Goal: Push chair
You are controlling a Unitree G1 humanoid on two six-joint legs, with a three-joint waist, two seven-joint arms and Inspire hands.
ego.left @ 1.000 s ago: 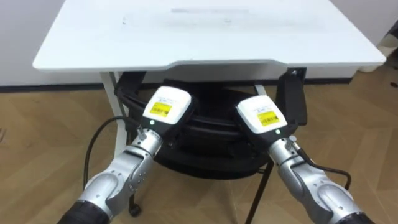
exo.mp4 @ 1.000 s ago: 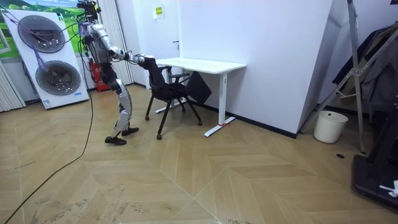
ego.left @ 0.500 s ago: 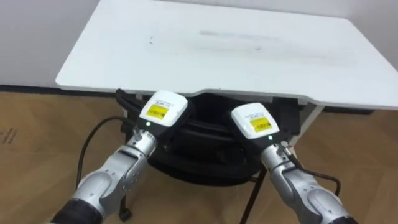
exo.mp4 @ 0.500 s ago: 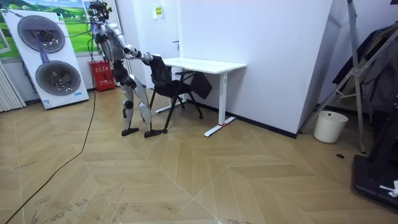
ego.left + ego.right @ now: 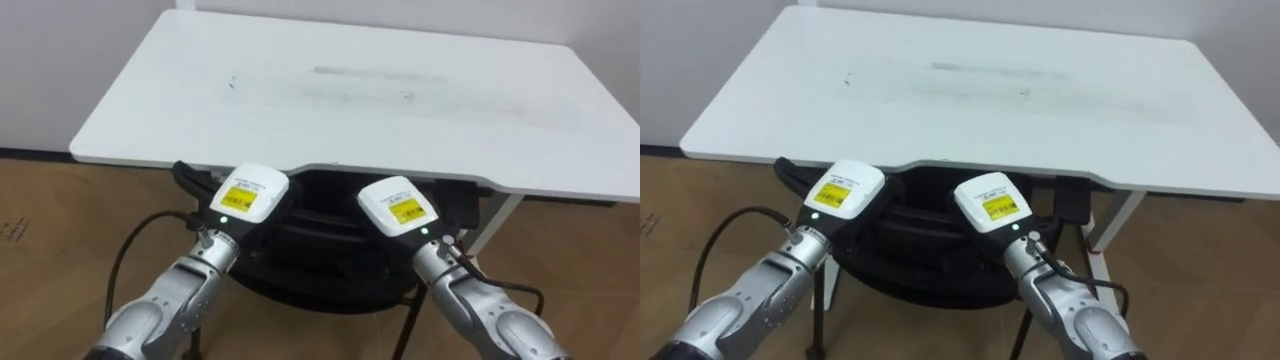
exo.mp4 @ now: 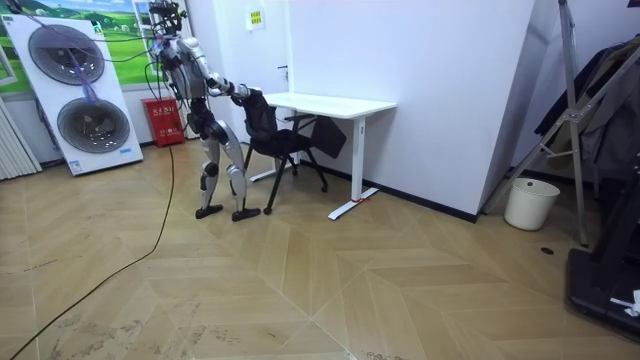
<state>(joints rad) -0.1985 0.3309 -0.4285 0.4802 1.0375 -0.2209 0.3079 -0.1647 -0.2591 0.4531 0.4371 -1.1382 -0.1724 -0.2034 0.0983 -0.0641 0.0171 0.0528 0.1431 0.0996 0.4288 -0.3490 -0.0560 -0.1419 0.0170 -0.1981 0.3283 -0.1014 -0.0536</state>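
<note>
The chair [image 5: 325, 258] stands partly under the table [image 5: 380, 110], its back at the table's near edge. The left hand [image 5: 245, 195] and right hand [image 5: 395, 208] sit side by side at that back, with the table just beyond them. Stacked washing machines [image 6: 75, 90] stand behind the robot.

Floor [image 6: 300, 290]: light wood parquet in a herringbone pattern, evenly lit. Wall [image 6: 440, 80]: plain white, with dark skirting along its foot and a small yellow notice [image 6: 255, 17] high up. A white counter [image 6: 335, 103] on white legs stands against the wall, with faint grey smudges on its top. At the room view's left is a white unit [image 6: 82, 95] with two round drum doors, one above the other, and a red box [image 6: 162, 122] on the floor beside it. At the room view's right: a white bin [image 6: 527, 203] by the wall, a metal stand [image 6: 573, 120], dark cloth [image 6: 612, 90] hanging behind it, and black equipment [image 6: 605, 290] in the lower corner.
</note>
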